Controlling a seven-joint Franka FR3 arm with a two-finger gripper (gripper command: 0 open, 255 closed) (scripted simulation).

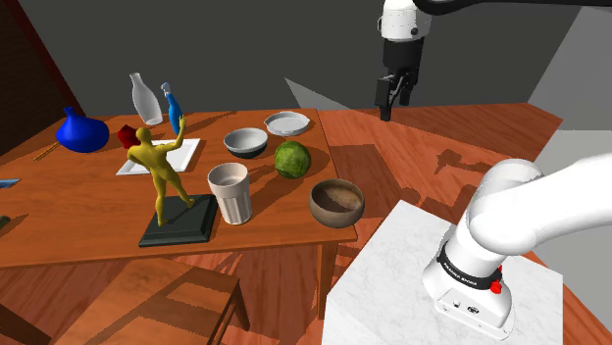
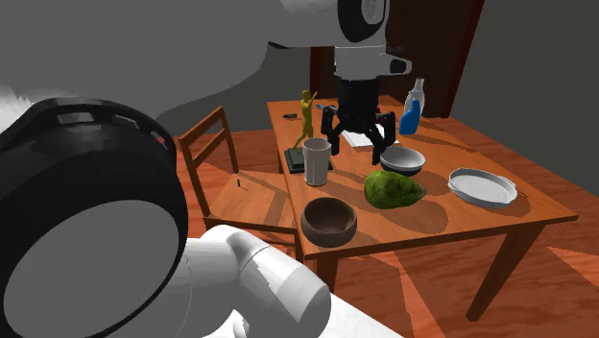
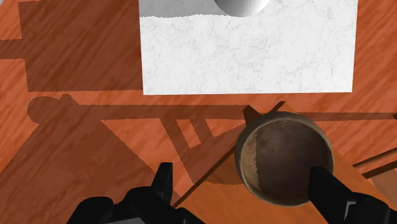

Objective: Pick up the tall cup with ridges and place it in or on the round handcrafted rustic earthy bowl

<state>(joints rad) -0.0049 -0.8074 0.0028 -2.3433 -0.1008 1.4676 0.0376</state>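
Hanging high over the wooden counter [image 1: 88,211], the black gripper [image 1: 394,101] holds nothing. In the wrist view its two fingers [image 3: 164,183] stand well apart, with bare air between them. Below the gripper lies the round brown bowl [image 3: 284,158], hollow and empty, at a corner of the counter close to the white marbled stand [image 3: 248,57].

The tall ridged cup [image 1: 229,193] is pale, stands upright and is untouched. It sits near the counter's front edge, to the left of the brown bowl in the shoulder view and apart from it. Just beside the cup, on its left, is a yellow figurine [image 1: 157,162] with raised arms on a dark square base [image 1: 178,223] — the cup almost touches that base.

Farther back in the shoulder view sits a round green fruit [image 1: 292,159]. Behind it are a grey bowl [image 1: 245,143] and a shallow white dish [image 1: 287,123]. On the far left stand a blue bottle [image 1: 174,110], a pale bottle [image 1: 145,98] and a blue vase [image 1: 80,130], and a flat white tray [image 1: 192,149] lies behind the figurine. A wooden chair [image 2: 226,173] stands at the counter's side, near the cup.
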